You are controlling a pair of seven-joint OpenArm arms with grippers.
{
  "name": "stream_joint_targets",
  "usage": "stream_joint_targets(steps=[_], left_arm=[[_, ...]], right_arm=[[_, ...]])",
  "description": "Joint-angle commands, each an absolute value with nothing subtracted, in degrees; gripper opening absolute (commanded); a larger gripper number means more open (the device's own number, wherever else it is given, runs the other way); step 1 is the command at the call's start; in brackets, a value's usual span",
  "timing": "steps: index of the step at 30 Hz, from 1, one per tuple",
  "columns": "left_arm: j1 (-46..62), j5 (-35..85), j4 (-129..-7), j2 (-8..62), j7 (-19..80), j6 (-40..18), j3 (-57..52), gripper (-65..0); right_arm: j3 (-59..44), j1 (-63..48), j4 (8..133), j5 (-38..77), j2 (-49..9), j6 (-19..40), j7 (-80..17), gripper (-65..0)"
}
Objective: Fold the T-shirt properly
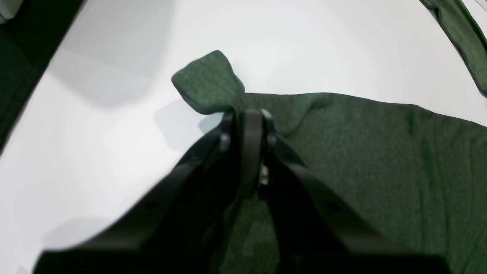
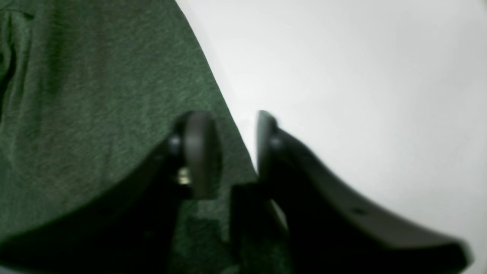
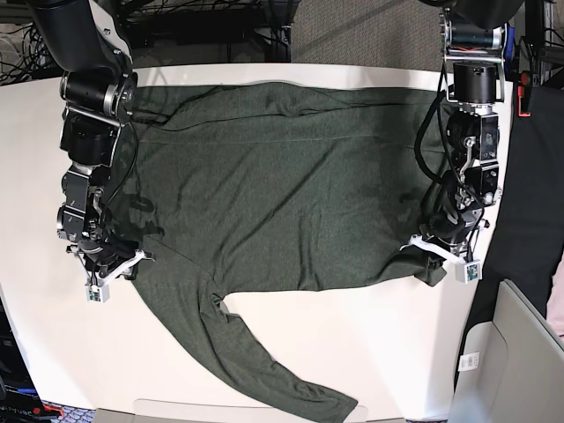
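Note:
The dark olive-green T-shirt [image 3: 282,185] lies spread on the white table [image 3: 370,344], one long sleeve [image 3: 264,366] trailing toward the front edge. My left gripper [image 1: 249,114] is shut on the T-shirt [image 1: 380,152], and a small flap of cloth [image 1: 207,82] pokes out past the tips. In the base view the left gripper [image 3: 438,254] sits at the shirt's right lower corner. My right gripper [image 2: 232,121] is open and straddles the edge of the T-shirt [image 2: 95,95], with one finger [image 2: 198,144] over cloth and the other over bare table. In the base view the right gripper [image 3: 115,263] is at the shirt's left edge.
A grey box-like object [image 3: 520,352] stands off the table's front right corner. Dark cloth [image 3: 529,176] hangs beyond the right edge. Cables and dark frames [image 3: 203,26] run along the back. White tabletop shows in front of the shirt's hem.

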State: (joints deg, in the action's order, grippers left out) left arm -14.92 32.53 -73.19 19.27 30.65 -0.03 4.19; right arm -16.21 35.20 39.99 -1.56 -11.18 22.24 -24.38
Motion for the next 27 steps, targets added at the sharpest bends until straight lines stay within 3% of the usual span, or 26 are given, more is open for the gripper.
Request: stream_joint_targets(steps=[1, 4, 9, 18, 27], left_arm=[[-16.5, 32.7, -74.2, 20.1, 29.2, -0.2, 3.9, -65.0], [-16.5, 32.7, -74.2, 20.1, 29.2, -0.2, 3.9, -65.0], [-16.5, 32.7, -74.2, 20.1, 29.2, -0.2, 3.9, -65.0], [-14.5, 32.8, -78.5, 21.2, 29.2, -0.2, 3.8, -65.0], [-8.9, 32.8, -84.9, 21.4, 29.2, -0.2, 1.5, -65.0]], right_arm=[[-16.2, 36.4, 40.3, -1.5, -10.7, 22.6, -25.4, -54.6], [-16.3, 36.0, 41.0, -1.3, -10.4, 24.4, -27.2, -61.7], [-16.5, 35.5, 45.4, 4.1, -10.4, 33.0, -32.8, -64.7], [-16.6, 24.7, 64.3, 13.1, -13.1, 33.2, -34.1, -64.7], [-17.2, 14.0, 78.6, 33.6, -19.6, 33.2, -39.2, -64.7]])
